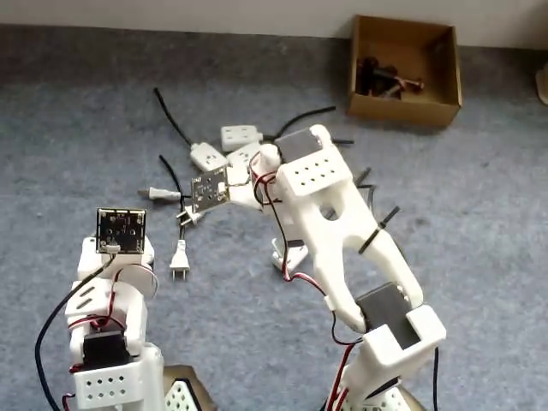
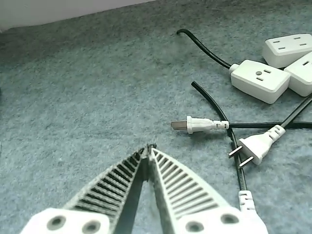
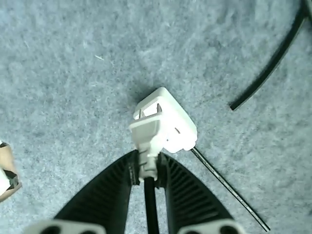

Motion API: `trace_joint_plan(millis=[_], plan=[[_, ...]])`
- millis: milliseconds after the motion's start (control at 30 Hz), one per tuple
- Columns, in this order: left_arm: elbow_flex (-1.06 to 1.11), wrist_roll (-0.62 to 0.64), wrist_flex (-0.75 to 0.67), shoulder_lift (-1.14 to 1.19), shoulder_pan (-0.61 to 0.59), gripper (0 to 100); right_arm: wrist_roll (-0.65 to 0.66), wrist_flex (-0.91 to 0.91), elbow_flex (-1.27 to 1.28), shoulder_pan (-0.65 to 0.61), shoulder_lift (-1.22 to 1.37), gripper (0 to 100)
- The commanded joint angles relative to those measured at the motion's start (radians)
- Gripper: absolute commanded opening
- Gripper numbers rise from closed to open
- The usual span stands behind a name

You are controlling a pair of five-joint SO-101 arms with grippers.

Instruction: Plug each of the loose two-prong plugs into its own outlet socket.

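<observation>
Plug (image 3: 146, 132) sits pinched at its neck by the right hand (image 3: 147, 156), low centre in the right wrist view, its prongs at the white socket (image 3: 173, 124) just above. The left hand (image 2: 148, 150) is pressed together; a loose plug (image 2: 200, 126) and a second plug (image 2: 257, 145) lie to its right on the grey carpet (image 2: 73, 97).

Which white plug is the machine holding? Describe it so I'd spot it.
On the grey carpet, find the arm stretched toward the white sockets. In its black pincer sits a white plug against one socket block; the other plugs lie loose.
</observation>
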Motion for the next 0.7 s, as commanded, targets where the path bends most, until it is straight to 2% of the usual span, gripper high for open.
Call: trace_joint_plan(millis=[0,233,367,667], plan=[[-0.03,0.008,-0.003,-0.012,-0.002,1,-0.057,-0.053,-0.001,0.015,-0.013,0.5],[-0.03,0.008,-0.003,-0.012,-0.002,1,-0.052,-0.004,0.001,0.015,-0.013,0.5],[-0.03,0.008,-0.003,-0.012,-0.002,1,0.038,0.065,0.001,0.035,-0.013,0.5],[-0.03,0.008,-0.003,-0.012,-0.002,1,0.104,0.068,0.002,0.058,-0.012,0.5]])
